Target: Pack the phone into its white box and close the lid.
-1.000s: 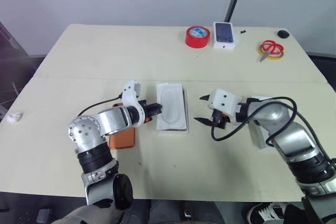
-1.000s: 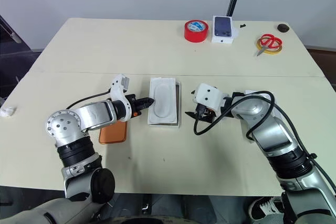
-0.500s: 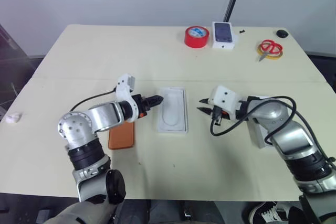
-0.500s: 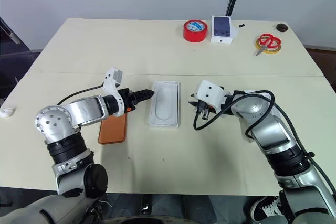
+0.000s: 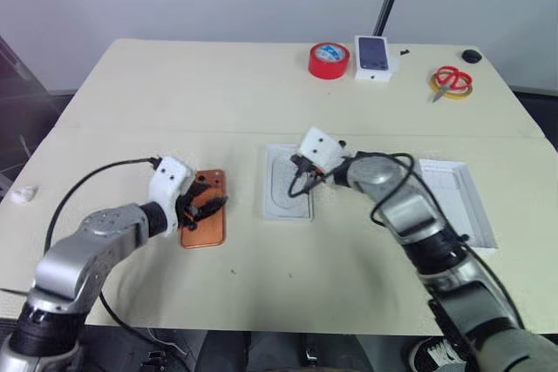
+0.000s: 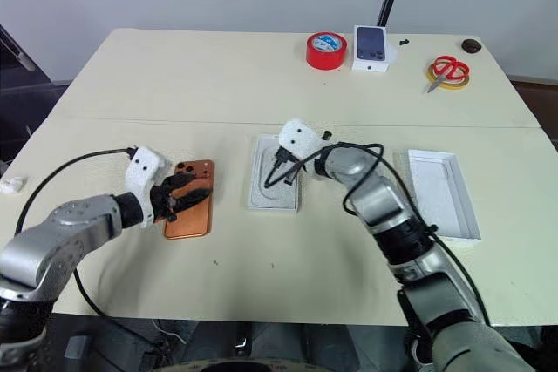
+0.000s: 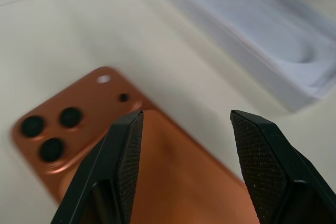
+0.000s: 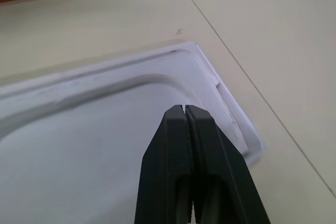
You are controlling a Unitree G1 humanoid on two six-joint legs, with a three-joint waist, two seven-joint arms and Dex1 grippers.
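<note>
No readable text or labels.

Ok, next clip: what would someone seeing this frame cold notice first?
Probably the copper-orange phone lying camera side up on the table's near left, with the left gripper open right over it. Next, the right gripper, shut, poised over the white insert at the centre, and the empty white box off to the right.

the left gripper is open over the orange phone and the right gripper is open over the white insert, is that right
Not quite. The right gripper is shut, its fingers pressed together above the white insert, as the right wrist view shows. The left gripper is indeed open over the orange phone.
</note>
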